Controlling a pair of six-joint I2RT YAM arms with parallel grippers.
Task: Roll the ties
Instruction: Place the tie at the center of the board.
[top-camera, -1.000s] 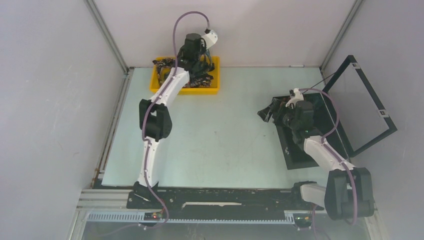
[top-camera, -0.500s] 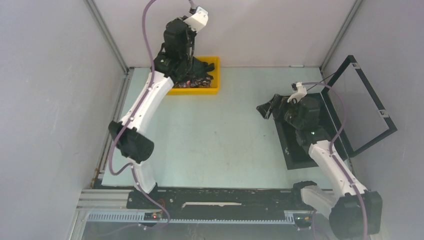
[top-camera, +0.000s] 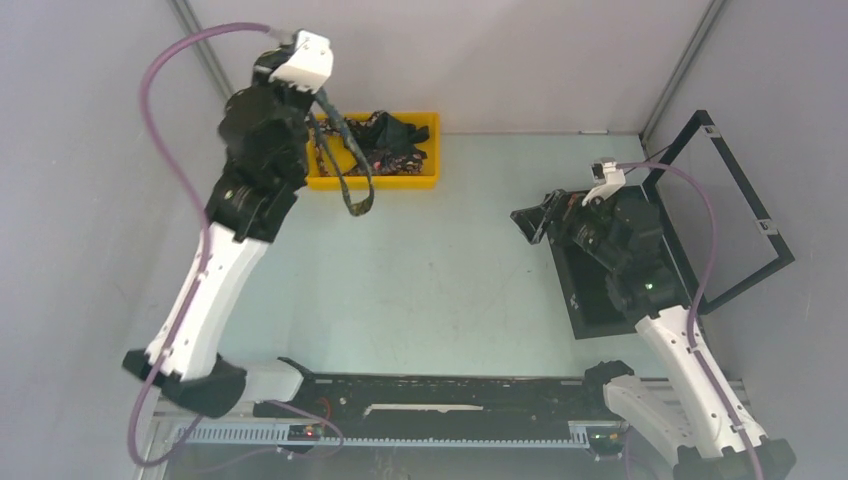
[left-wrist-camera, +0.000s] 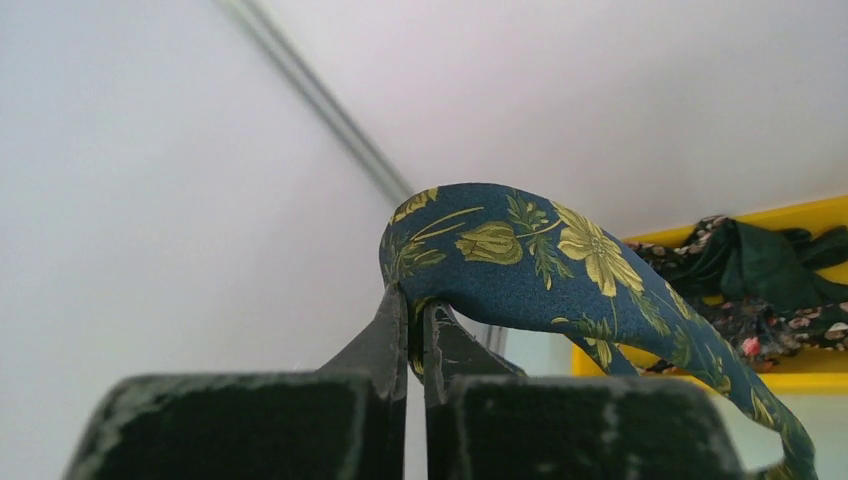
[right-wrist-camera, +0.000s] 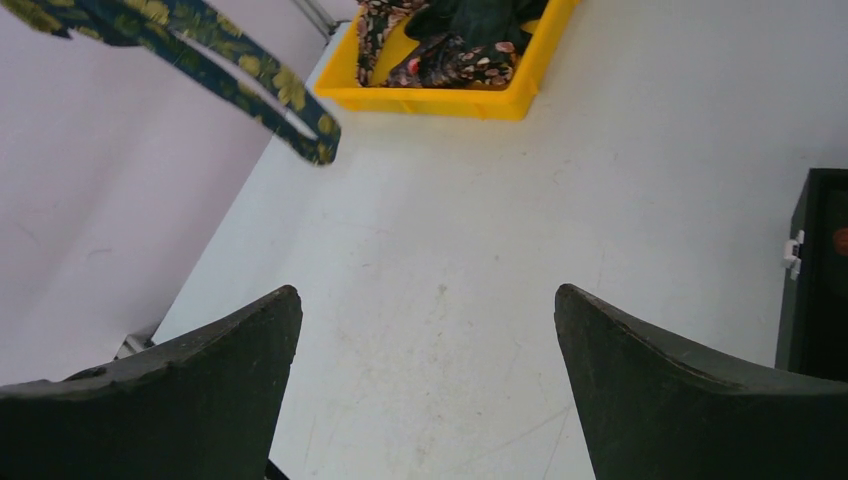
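In the top view, one tie (top-camera: 357, 203) was seen hanging in a loop above the desk (top-camera: 430, 280), just in front of the yellow tray (top-camera: 425, 182), where the other ties (top-camera: 385, 140) lay heaped. Nothing rolled was visible, and the black box (top-camera: 598, 300) stood open at the right. In the left wrist view, the left fingers (left-wrist-camera: 385, 335) were pressed together on the tie, which was draped over their tips. In the right wrist view, the right fingers (right-wrist-camera: 210, 390) were spread wide and held nothing, poised over the desk. The work was judged barely begun: the tie was yet to be laid flat and rolled, and the heap was yet to be dealt with.
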